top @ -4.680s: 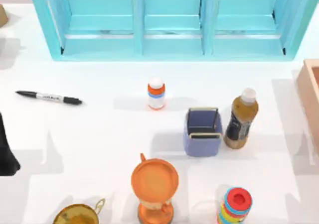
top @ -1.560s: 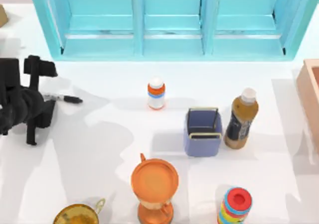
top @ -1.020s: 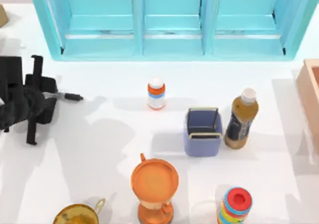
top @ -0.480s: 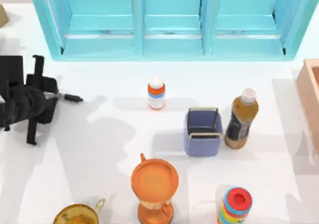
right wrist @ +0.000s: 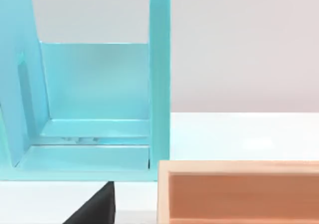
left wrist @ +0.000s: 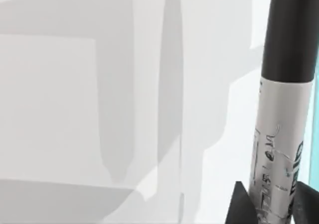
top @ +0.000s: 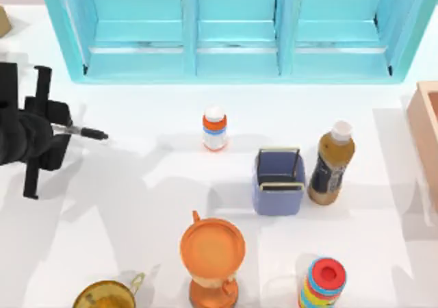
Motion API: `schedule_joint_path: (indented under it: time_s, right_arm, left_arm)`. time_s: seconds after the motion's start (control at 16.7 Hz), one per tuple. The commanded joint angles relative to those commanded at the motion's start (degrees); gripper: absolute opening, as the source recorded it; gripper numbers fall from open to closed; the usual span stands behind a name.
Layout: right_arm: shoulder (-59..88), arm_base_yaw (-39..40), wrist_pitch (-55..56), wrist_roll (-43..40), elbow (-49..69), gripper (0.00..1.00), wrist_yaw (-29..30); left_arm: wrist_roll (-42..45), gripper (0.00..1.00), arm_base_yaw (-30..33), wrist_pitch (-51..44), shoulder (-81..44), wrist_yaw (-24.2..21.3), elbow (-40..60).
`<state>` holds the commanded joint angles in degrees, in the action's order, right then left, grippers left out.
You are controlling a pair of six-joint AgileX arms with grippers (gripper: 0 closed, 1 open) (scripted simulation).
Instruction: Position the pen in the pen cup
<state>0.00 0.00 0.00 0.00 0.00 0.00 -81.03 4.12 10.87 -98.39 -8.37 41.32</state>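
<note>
Lifted since before, left gripper (top: 49, 131) clamps pen (top: 87, 133) mid-barrel; light, stiff, slick, so midpoint hold suits. Right gripper unclear.

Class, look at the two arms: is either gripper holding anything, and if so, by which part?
The left gripper holds the pen by its white-grey middle, one black end sticking out towards the table's centre.

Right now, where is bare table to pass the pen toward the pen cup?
The left claw holds the pen. Bare table stretches from it to the pen cup, between the small white bottle and the orange cup. Crowded: the brown bottle stands just right of the pen cup.
</note>
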Motion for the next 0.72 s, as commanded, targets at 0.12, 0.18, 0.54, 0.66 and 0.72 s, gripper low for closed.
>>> schedule_joint_path:
  time_s: [0.12,0.18,0.54,0.66,0.72]
  right_arm:
    - [0.0,0.0,0.0,0.0,0.0,1.0,0.0]
    - [0.0,0.0,0.0,0.0,0.0,1.0,0.0]
    - [0.0,0.0,0.0,0.0,0.0,1.0,0.0]
    - [0.0,0.0,0.0,0.0,0.0,1.0,0.0]
    - [0.0,0.0,0.0,0.0,0.0,1.0,0.0]
  left_arm:
    - [-0.29,0.0,0.3,-6.61,8.6,0.2,-1.07]
    - [-0.44,0.0,0.44,-10.23,13.47,0.31,-1.64]
    - [-1.16,0.0,0.88,-31.22,39.08,1.14,-5.15]
    - [-1.51,0.0,0.86,-35.42,43.31,1.37,-5.99]
    - [-1.66,0.0,0.85,-36.59,44.48,1.44,-6.24]
